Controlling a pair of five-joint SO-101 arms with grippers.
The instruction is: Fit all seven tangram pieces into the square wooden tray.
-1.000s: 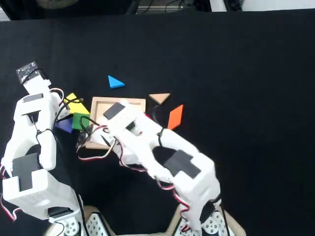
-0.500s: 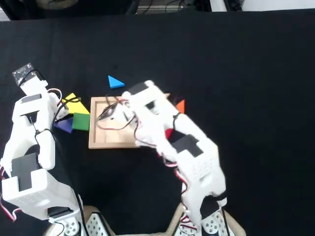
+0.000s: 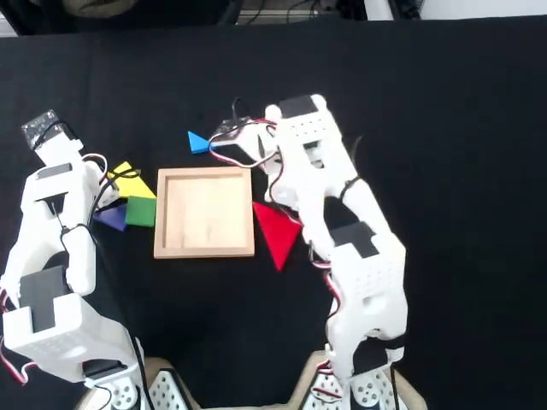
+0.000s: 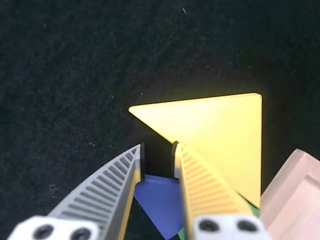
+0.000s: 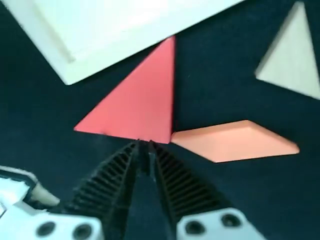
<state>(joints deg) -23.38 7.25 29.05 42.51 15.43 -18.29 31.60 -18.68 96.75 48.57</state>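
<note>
Square wooden tray showed bare wood across its floor. Red triangle lay just beside its 3 o'clock edge; yellow triangle and green piece lay at 9 o'clock. Left gripper, narrowly parted, hung by the yellow triangle; right gripper, pinched closed, pointed at the red triangle.

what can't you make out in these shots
Orange parallelogram: the right arm covers it in the high view.
Pale wooden triangle: cut off by the right wrist view's edge.
Dark blue piece: its outline is hidden behind the left gripper in the left wrist view.
</note>
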